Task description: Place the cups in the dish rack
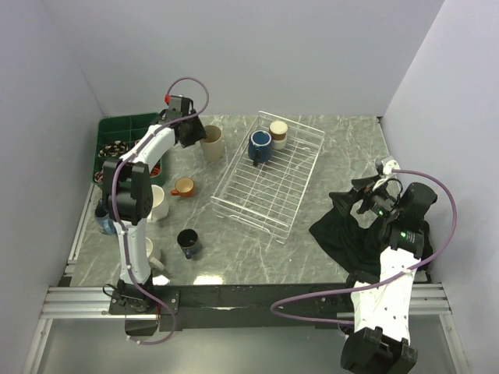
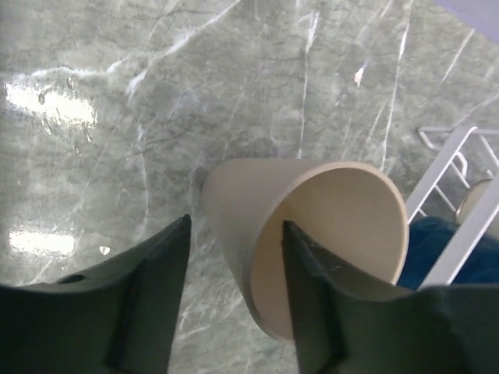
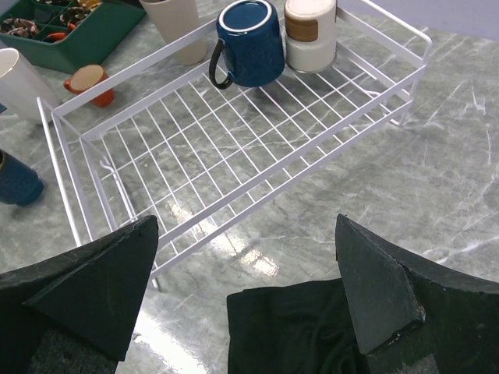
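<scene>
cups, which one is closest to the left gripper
The tall beige tumbler, standing beside the dish rack: its wall sits between the fingers of the left gripper. The rest stand well away.

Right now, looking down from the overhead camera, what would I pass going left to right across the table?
Green tray → small orange cup → tall beige tumbler → dark blue mug → brown-and-cream cup → black cloth.

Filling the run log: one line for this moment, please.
left gripper: open, straddling beige tumbler wall | right gripper: open, above black cloth | dish rack: blue mug, brown-cream cup inside
</scene>
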{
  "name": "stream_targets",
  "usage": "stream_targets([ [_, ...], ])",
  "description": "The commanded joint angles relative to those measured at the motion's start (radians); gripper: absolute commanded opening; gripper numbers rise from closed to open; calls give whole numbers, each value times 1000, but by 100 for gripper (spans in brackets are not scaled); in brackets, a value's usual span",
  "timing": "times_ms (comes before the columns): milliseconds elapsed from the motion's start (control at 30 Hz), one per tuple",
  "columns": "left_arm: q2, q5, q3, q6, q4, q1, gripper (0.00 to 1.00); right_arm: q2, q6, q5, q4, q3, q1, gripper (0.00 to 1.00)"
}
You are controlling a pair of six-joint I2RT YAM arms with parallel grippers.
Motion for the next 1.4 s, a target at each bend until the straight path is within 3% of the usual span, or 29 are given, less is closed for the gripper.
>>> stream_targets([
  [0, 9, -16, 53, 19, -24, 1, 46, 0, -18, 8, 5, 30, -7, 100],
  [133, -4, 20, 31, 19, -1, 13, 21, -3, -19, 6, 4, 30, -8, 100],
  [333, -80, 152, -60, 5, 90, 63, 2, -11, -24, 5, -3, 30, -11, 100],
  [533, -301, 424, -327, -66, 366, 148, 1, -19, -123, -27, -88, 53, -11, 100],
  [700, -499, 597, -478, -135, 525, 189, 1, 15, -283, -185, -208, 82, 4, 100],
  [867, -632, 744, -622, -214, 614, 195, 1, 131, -548, -147, -562, 305, 90, 100],
  [933, -685, 830, -683, -282, 678, 197, 1, 161, -556, -114, -637, 416, 168, 100],
  [1000, -737, 879, -717, -323, 717, 195, 1, 190, -471, -80, -630, 498, 241, 100],
  [1133, -840, 956, -862, -579, 1000, 185, 1, 248, -186, 24, -512, 601, 486, 100],
  [1300, -942, 927, -953, -780, 1171, 121, 1, 355, 95, 29, -403, 737, 614, 100],
  [1367, -962, 886, -993, -842, 1260, 99, 1, 377, 317, 66, -318, 739, 656, 100],
])
